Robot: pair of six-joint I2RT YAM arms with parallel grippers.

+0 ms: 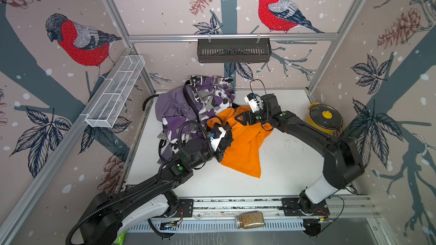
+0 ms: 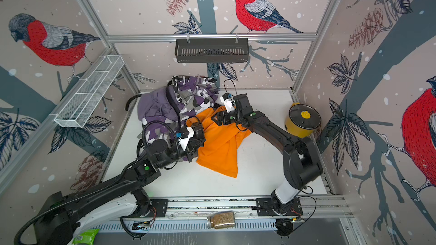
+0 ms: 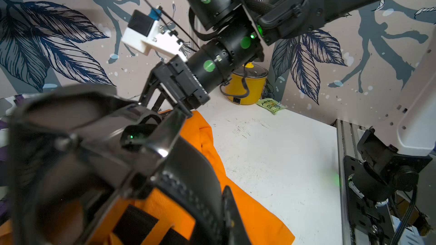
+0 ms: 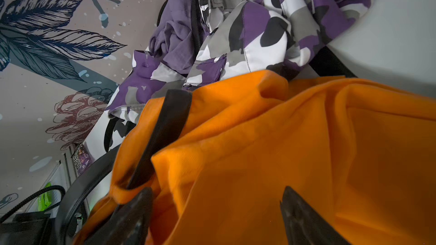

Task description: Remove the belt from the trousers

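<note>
**Holdings**
1. Bright orange cloth trousers (image 1: 245,147): crumpled mid-table, and by my judgement the pair being worked.
2. Purple-white-grey-black camouflage trousers (image 1: 212,95) and plain lilac-purple trousers (image 1: 172,107): heaped toward the back wall, touching the orange pair.
3. Black perforated belt (image 4: 169,119): threaded under the orange waistband fold, with one length running toward the left gripper.
4. Left gripper (image 1: 224,142): clamped, apparently on that belt, at the orange pair's edge.
5. Right gripper (image 4: 219,220): fingers spread wide over the orange cloth, holding nothing.

**Hazards**
- A pull with the cloth unpinned would drag the whole pair rather than slide the strap out.
- The right fingers could pinch cloth and belt together.
- Other black straps in the camouflage heap invite a wrong pick.

**Surroundings**
- Bird-and-pinecone papered walls (image 1: 165,8).
- Scuffed white tabletop (image 1: 283,161).
- White wire-mesh basket (image 1: 115,90) on the left wall.
- Black slotted shelf (image 1: 233,50) on the back rail.
- Yellow pot with glass lid (image 1: 325,119), well apart at right.
- Grain-filled glass jar (image 1: 250,220) on the front rail.
</note>
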